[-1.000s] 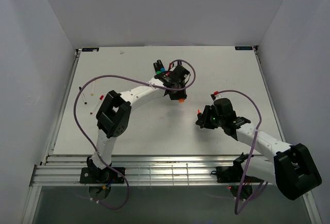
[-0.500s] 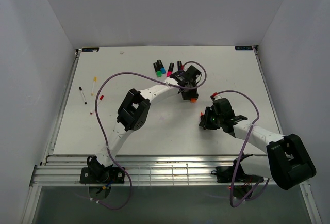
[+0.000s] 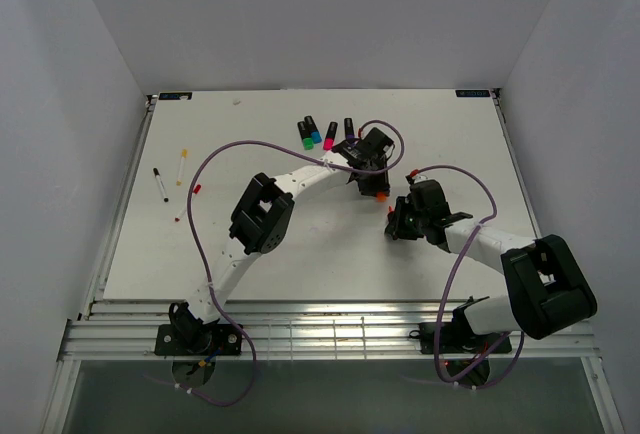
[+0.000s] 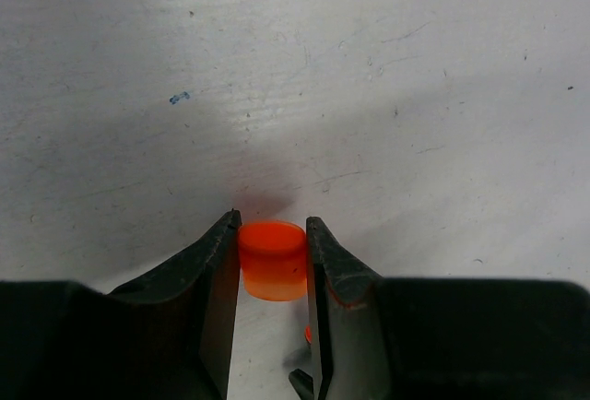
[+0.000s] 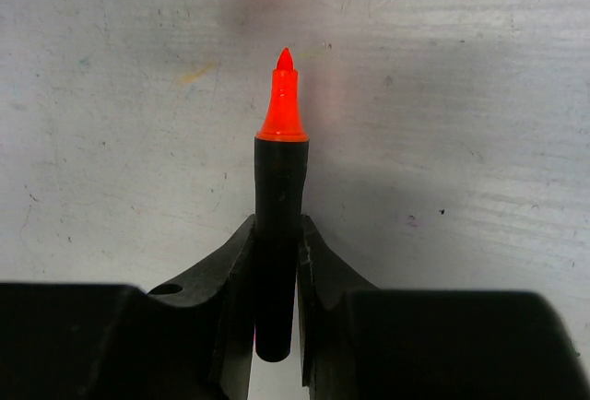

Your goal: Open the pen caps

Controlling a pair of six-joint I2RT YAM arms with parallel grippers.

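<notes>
One cap off, several waiting

Left jaws stand narrow, pinching the orange cap (image 4: 273, 260) by its sides. Right jaws clamp the black marker (image 5: 279, 188), whose bare orange tip points at that cap, near but apart. Doing this well means drawing marker and cap apart along one straight line, then parking the cap clear of the tip. Only the overhead view shows more capped markers (image 3: 316, 137) beyond the cap on the surface (image 3: 330, 254); only the wrist views show how squarely each grip sits.
</notes>
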